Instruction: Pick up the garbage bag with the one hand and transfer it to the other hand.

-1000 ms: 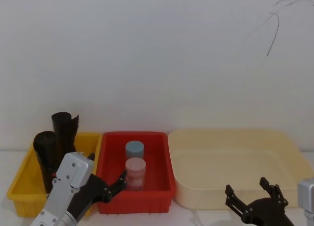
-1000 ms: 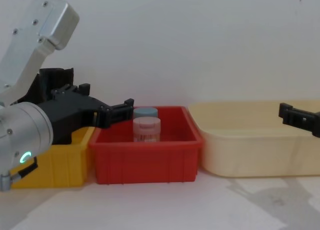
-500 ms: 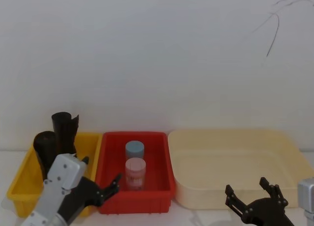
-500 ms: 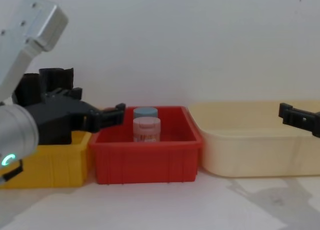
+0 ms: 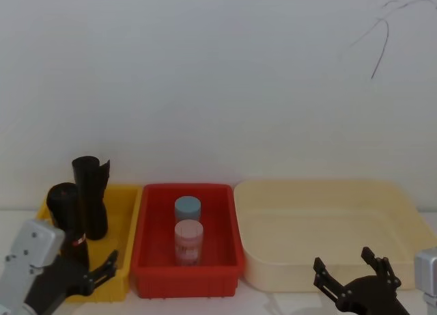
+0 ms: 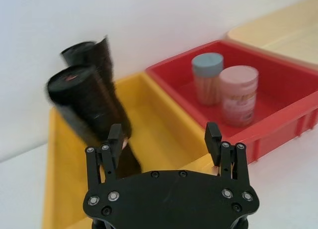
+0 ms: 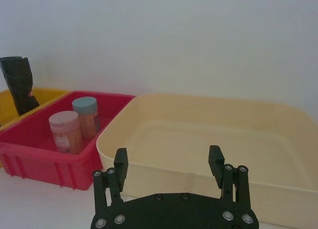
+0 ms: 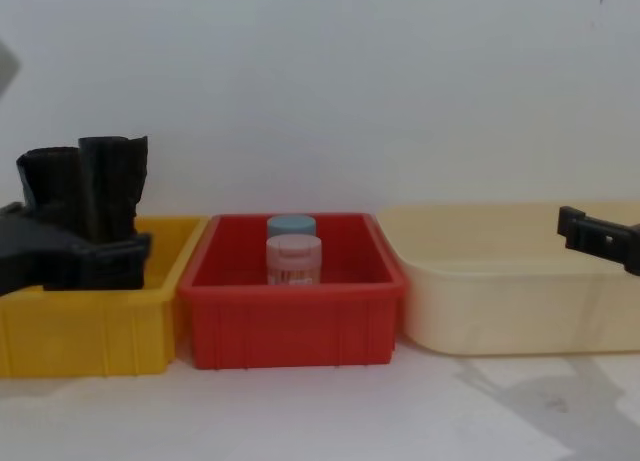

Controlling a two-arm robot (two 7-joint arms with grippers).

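My left end effector, fingers apart and empty, sits at the front of the yellow bin. Inside stand two rolls: the stickered garbage bag nearest me and a ragged-topped roll behind it. My right end effector, fingers apart, hangs before the cream tray, and the red bin holds two jars.

L gripper low front-left, jaws splayed; R gripper low front-right, likewise splayed.

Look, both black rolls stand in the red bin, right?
No. The garbage bag and the other roll stand in the yellow bin, not the red bin, as the head view shows.
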